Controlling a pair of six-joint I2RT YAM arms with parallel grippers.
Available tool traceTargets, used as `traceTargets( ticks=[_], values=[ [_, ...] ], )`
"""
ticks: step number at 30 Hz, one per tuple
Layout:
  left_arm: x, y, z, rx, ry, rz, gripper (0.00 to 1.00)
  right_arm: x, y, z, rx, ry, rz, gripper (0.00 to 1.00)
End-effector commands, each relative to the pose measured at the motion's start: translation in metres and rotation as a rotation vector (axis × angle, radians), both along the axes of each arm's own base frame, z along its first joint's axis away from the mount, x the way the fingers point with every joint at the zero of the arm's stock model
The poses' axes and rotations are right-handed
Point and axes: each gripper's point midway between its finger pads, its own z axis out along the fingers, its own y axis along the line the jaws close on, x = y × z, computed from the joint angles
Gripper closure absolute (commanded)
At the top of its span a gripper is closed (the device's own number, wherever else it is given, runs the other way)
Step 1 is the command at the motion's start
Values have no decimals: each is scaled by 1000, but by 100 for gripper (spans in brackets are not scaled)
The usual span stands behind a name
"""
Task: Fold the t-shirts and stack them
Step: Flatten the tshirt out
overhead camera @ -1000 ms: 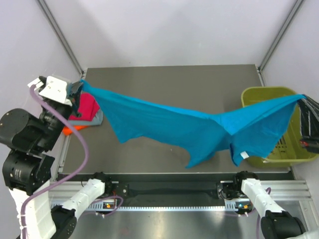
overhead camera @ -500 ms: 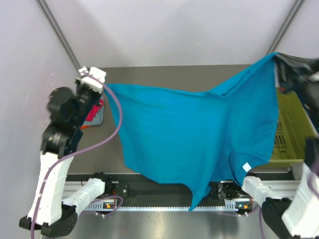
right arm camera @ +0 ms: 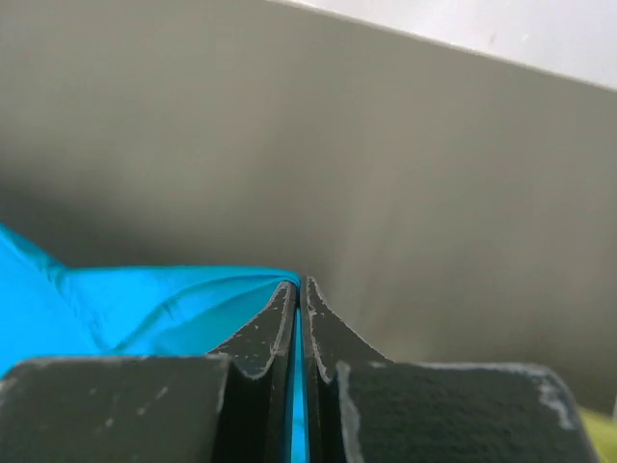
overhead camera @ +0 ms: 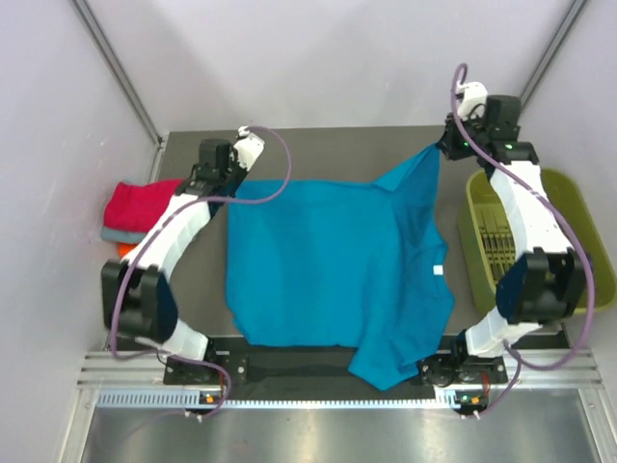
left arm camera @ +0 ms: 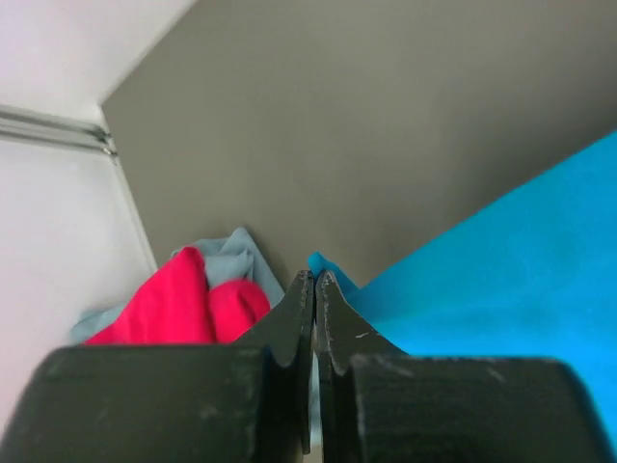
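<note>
Pinching the teal-blue t-shirt [overhead camera: 318, 260] by its two far corners, our left pincer [left arm camera: 314, 278] and right pincer [right arm camera: 300, 283] are both closed tight on the cloth. It hangs spread over the middle of the desk [overhead camera: 328, 145]. We see a pile of folded t-shirts [overhead camera: 143, 204] at the desk's left edge.

Colours: every cloth plain, no prints.
Blue shirt [overhead camera: 328, 260] solid teal-blue with a small white label [overhead camera: 439, 271]; red shirt [overhead camera: 140, 201] magenta; grey shirt [overhead camera: 114, 234] pale; orange shirt [overhead camera: 126, 253] bright; bin [overhead camera: 578, 207] olive-green; table [overhead camera: 318, 145] dull grey-brown.
</note>
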Motion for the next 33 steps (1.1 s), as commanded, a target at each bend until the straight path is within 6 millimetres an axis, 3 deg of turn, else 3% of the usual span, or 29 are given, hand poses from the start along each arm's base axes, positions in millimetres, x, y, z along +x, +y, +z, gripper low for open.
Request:
traceTargets(
  ticks=[1, 2, 3, 4, 5, 7, 8, 10, 15, 17, 18, 19, 21, 22, 27, 28, 33],
  values=[
    [65, 11, 28, -16, -123, 73, 100, 50, -7, 29, -79, -154, -5, 100],
    [82, 10, 4, -3, -78, 80, 100, 66, -10, 6, -97, -116, -15, 100],
    [90, 10, -3, 8, -56, 83, 100, 73, 3, 2, -107, -111, 8, 100],
    [99, 10, -7, 13, -48, 84, 100, 84, 3, 12, -120, -140, 5, 100],
    [116, 8, -11, 15, -51, 86, 100, 98, 3, -8, -137, -106, 1, 100],
    [132, 10, -26, 18, -36, 90, 100, 118, 2, -15, -165, -113, -3, 100],
    [139, 10, -21, 14, -52, 88, 100, 124, 4, -17, -182, -116, -4, 100],
    [147, 13, -32, 23, -46, 88, 100, 139, 7, -25, -215, -124, 5, 100],
    [163, 15, -30, 16, -85, 110, 100, 164, 8, -26, -233, -164, -56, 100],
    [168, 18, -38, 15, -76, 135, 100, 175, 15, -30, -226, -175, -47, 100],
    [174, 18, -31, 5, -93, 148, 100, 179, 18, -34, -226, -174, -43, 100],
    [177, 19, -41, 11, -78, 159, 100, 188, 21, -38, -217, -176, -44, 100],
    [185, 25, -34, 27, -100, 198, 100, 198, 24, -41, -203, -186, -46, 100],
    [188, 28, -44, 40, -87, 217, 100, 207, 24, -48, -192, -187, -55, 100],
    [202, 39, -51, 79, -90, 269, 100, 233, 30, -59, -176, -236, -67, 100],
    [205, 41, -60, 91, -81, 275, 100, 238, 32, -65, -174, -242, -68, 100],
    [216, 64, -63, 82, -120, 386, 100, 252, 42, -64, -149, -302, -85, 100]
  ],
)
